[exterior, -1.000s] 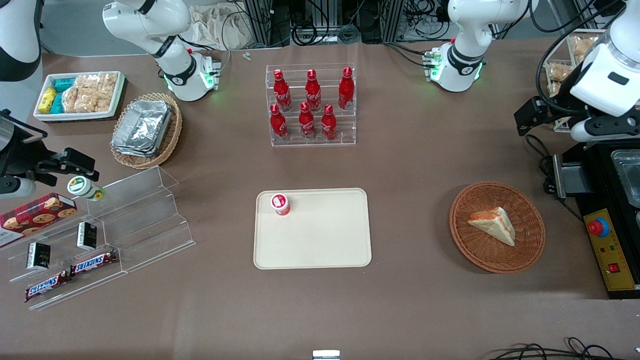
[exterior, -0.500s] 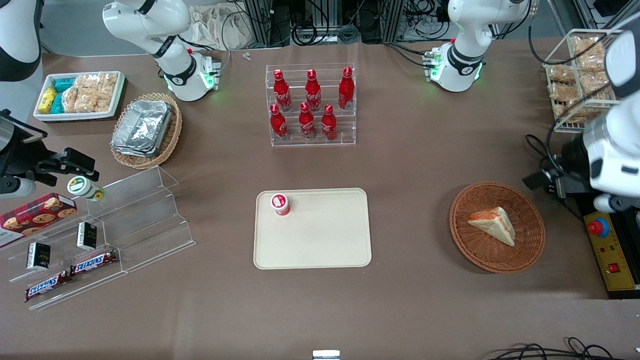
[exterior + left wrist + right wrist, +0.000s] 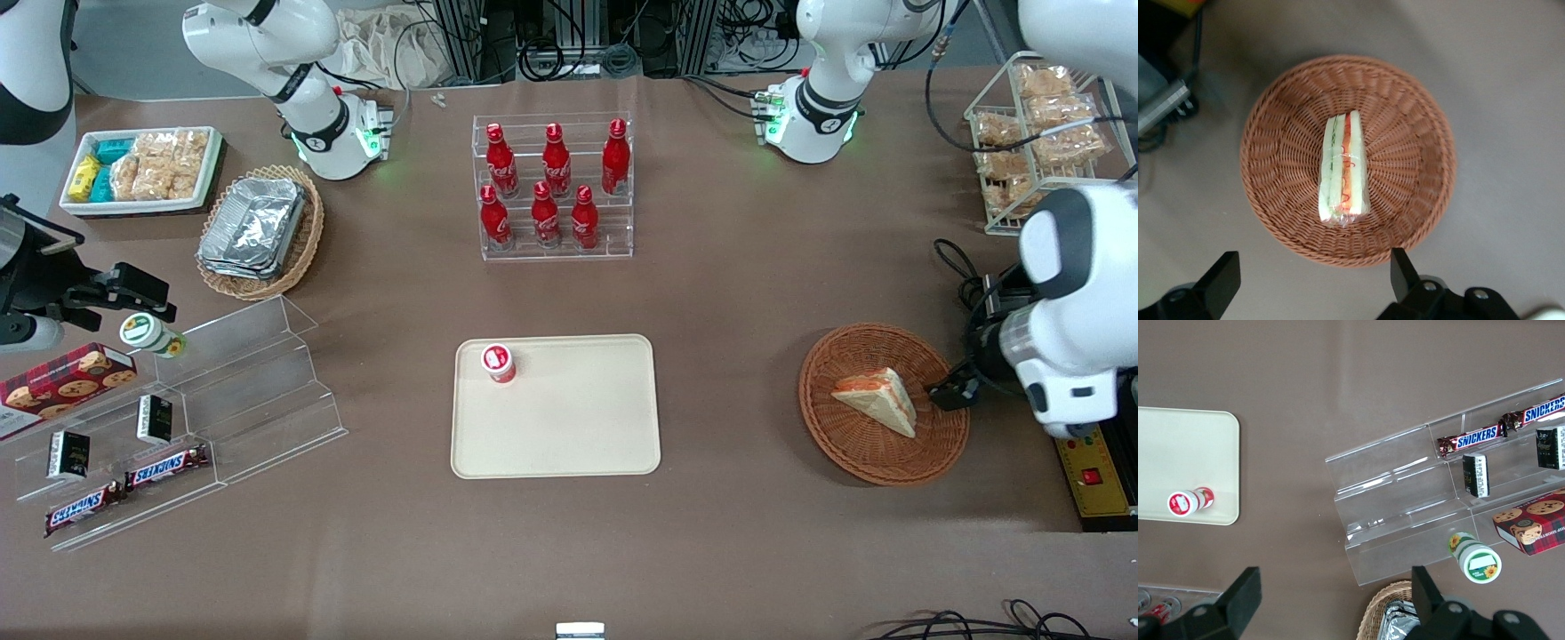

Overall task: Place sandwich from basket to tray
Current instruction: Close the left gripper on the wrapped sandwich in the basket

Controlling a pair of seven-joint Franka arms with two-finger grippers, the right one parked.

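While the sandwich [image 3: 1344, 171] is lying untouched in the middle of the round woven basket [image 3: 883, 404], its filling edge of green and orange-red layers showing to the wrist camera, the left arm is swinging in from the working arm's end of the table. A second ago it was held up over the black equipment at that end of the table; now the gripper [image 3: 1313, 280] is hovering above the basket, just outside the rim, with its fingers [image 3: 1403, 272] spread wide and holding nothing. That shift suggests the approach is nearly finished and the descent onto the wedge is the step at hand; the fingers look set to straddle the bread's flat faces, though the gripper probably needs to centre itself over the sandwich first. The cream tray [image 3: 569, 444] is waiting well apart, toward the middle of the table, bare except for a small red-and-white cup [image 3: 499, 363] standing in one corner.
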